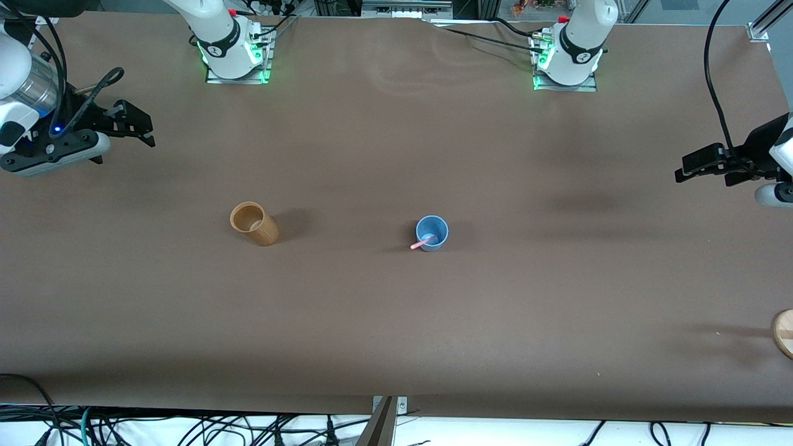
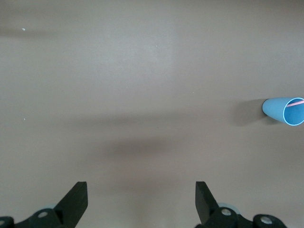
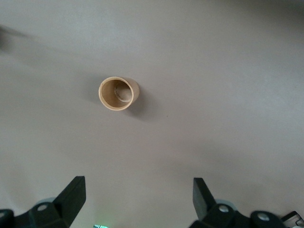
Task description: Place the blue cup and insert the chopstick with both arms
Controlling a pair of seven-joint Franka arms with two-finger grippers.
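The blue cup (image 1: 432,232) stands upright near the middle of the brown table. The pink-red chopstick (image 1: 422,243) leans inside it, its tip sticking out over the rim. The cup also shows in the left wrist view (image 2: 284,110) with the chopstick (image 2: 298,101) at its rim. My left gripper (image 1: 689,168) is open and empty, up over the left arm's end of the table. My right gripper (image 1: 139,127) is open and empty, up over the right arm's end. Both grippers (image 2: 141,199) (image 3: 138,197) hang over bare table.
A taller tan cup (image 1: 254,223) stands upright toward the right arm's end, level with the blue cup; it also shows in the right wrist view (image 3: 118,93). A round wooden object (image 1: 784,332) lies at the table's edge at the left arm's end, nearer the front camera.
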